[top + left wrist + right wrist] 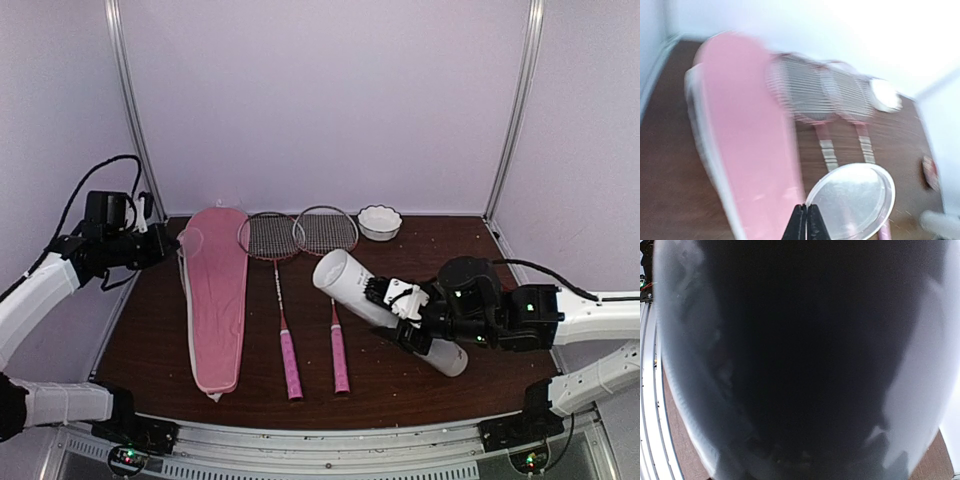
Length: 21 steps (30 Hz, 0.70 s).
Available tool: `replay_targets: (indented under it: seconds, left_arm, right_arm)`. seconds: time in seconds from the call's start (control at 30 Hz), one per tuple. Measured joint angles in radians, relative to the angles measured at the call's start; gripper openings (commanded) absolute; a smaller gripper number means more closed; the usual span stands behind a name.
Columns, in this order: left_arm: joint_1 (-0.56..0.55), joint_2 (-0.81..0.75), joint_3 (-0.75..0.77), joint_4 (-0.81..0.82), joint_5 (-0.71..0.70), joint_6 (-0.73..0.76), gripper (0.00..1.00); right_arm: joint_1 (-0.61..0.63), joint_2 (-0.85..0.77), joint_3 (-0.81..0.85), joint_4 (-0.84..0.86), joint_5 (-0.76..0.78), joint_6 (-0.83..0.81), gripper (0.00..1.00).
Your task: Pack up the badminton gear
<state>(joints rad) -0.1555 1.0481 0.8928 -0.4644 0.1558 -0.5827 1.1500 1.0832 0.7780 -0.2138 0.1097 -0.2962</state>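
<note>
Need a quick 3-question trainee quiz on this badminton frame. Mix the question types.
1. True or false: the pink cover lies to the left of both rackets in the top view.
2. The right gripper grips: A) a racket, B) the white tube, C) the pink cover.
3. In the left wrist view, what does the left gripper appear to pinch by its edge?

Key: 1 true. 2 B. 3 the clear round lid.

Open passage along desk's [150, 330] left edge and in far right corner. Blocked mid-desk by pink cover [217, 300], two rackets [291, 362], tilted white tube [345, 280]; small bowl [380, 222] at far edge.
</note>
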Motion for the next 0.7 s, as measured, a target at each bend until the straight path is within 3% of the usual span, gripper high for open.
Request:
replay_targets:
  seconds: [0.33, 0.7]
  left_arm:
    - [-0.369, 0.029, 0.253, 0.085, 0.361, 0.251, 0.00]
    - [-0.666, 0.198, 0.470, -0.056, 0.380, 0.500, 0.00]
  right_arm:
    - [0.016, 0.040, 0.048, -0.001, -0.001, -0.050, 0.26]
    - [0.037, 0.072, 0.085, -0.026, 0.000, -0.074, 0.24]
